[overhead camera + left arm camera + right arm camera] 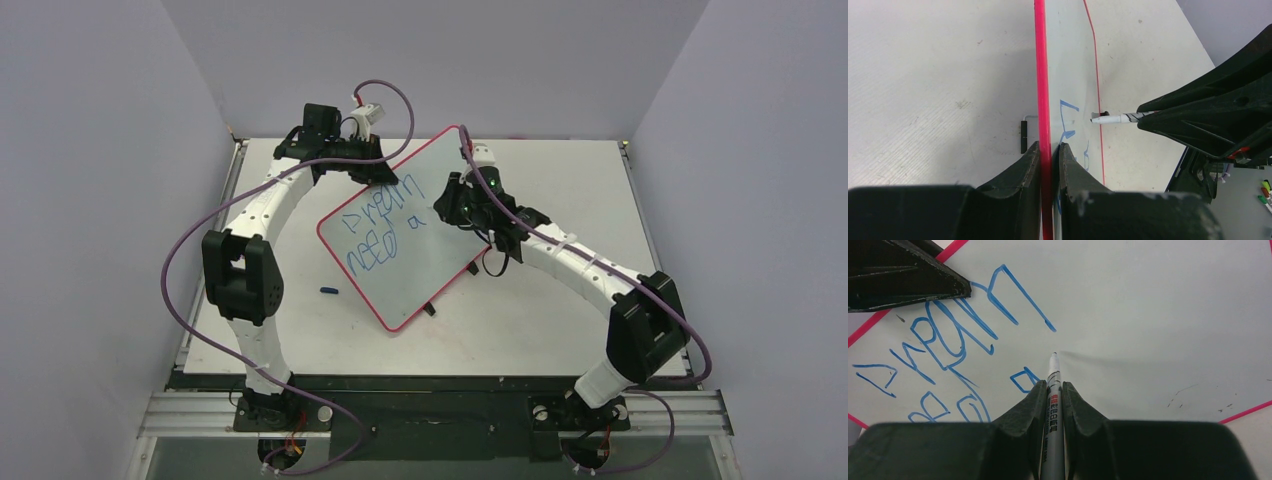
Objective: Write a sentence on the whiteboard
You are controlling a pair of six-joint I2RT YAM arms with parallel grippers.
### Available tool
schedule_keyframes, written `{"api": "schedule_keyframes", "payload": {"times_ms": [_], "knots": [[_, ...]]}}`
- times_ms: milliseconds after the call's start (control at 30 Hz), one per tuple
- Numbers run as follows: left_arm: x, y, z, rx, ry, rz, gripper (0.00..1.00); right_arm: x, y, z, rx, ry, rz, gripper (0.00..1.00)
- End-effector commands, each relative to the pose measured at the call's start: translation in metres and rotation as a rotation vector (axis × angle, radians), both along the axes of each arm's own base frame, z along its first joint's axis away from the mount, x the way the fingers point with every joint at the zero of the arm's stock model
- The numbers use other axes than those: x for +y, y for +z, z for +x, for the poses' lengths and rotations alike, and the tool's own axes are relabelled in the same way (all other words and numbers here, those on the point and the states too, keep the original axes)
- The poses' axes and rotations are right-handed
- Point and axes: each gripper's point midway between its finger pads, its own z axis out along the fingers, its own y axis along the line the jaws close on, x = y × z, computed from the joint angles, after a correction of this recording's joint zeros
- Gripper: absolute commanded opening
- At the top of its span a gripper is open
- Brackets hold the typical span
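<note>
The whiteboard [430,270], white with a red rim, is propped up at a tilt over the table. My left gripper [1049,148] is shut on its red rim [1040,75] at the upper left edge. Blue handwriting, the sentence [378,228], fills two rows on the board's left half [960,337]. My right gripper [1053,386] is shut on a silver marker [1052,367], which points at the board just right of the last small letter. Whether the tip touches the surface I cannot tell. In the top view the right gripper [456,206] sits at the board's right side.
A small blue pen cap [329,290] lies on the table left of the board. Two black clips [432,310] stick out under the board's lower edge. Grey walls close in the table on three sides. Both arms' purple cables loop beside the board.
</note>
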Motion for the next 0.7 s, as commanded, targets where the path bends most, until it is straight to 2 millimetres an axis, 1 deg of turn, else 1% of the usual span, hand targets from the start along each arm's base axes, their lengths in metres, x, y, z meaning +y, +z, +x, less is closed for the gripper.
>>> {"api": "schedule_keyframes", "payload": {"times_ms": [0, 167, 300, 567, 667], "knots": [[-0.009, 0.009, -0.011, -0.102, -0.080, 0.042, 0.00, 0.011, 0.021, 0.014, -0.048, 0.002, 0.052, 0.00], [-0.009, 0.009, -0.011, -0.101, -0.079, 0.043, 0.00, 0.017, 0.010, 0.015, -0.025, 0.018, 0.047, 0.00], [-0.010, 0.009, -0.011, -0.101, -0.080, 0.041, 0.00, 0.023, 0.003, 0.012, -0.011, 0.034, 0.041, 0.00], [-0.010, 0.010, -0.010, -0.104, -0.080, 0.041, 0.00, 0.036, 0.004, -0.002, -0.009, 0.072, 0.039, 0.00], [-0.009, 0.011, -0.010, -0.105, -0.078, 0.043, 0.00, 0.037, 0.003, -0.007, -0.004, 0.072, 0.026, 0.00]]}}
